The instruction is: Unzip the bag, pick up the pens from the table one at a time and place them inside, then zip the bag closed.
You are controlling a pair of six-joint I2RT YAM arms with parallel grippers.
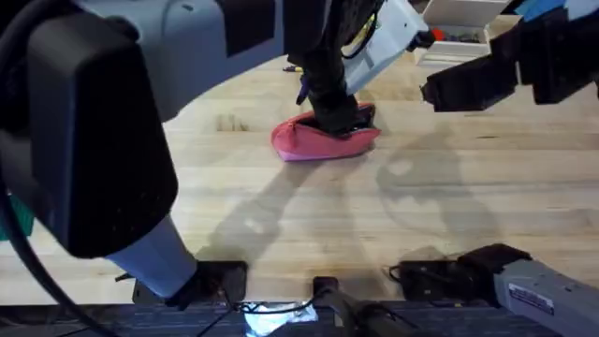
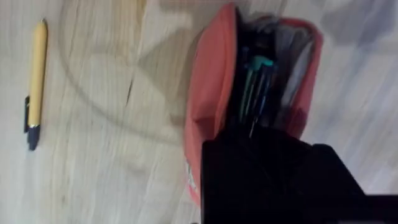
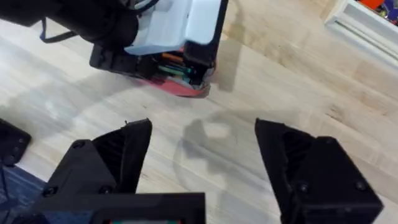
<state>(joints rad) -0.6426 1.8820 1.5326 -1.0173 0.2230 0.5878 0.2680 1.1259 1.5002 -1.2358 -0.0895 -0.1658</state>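
The soft pink fabric pencil pouch (image 1: 323, 140) is seen unzipped at the upper middle of the overhead frame on the light wood plank worktop (image 1: 374, 225). The left gripper (image 1: 339, 120) is lowered into its mouth; its jaws are shut. A dark green pen (image 2: 256, 87) is seen inside the pouch. A yellow-barrelled pen with a black end (image 2: 35, 81) is left on the worktop, well apart from the pouch. The right gripper (image 3: 202, 168) is held above the worktop with its jaws spread wide around nothing.

Your left arm: big matte-black housing up close, pale grey-white tapered link below it, thin black cable looping along its side. Near your left gripper (image 1: 339, 120): black wrist body, white plastic shell behind it, yellow-and-black wires tucked alongside, small orange-red part at shell's far end.

Your right gripper (image 3: 205, 149): two chunky black fingers (image 3: 121, 152), angular and faceted, small round screws set in their bases. Behind it: black boxy wrist; farther back, grey-white link carrying white label with dark print.
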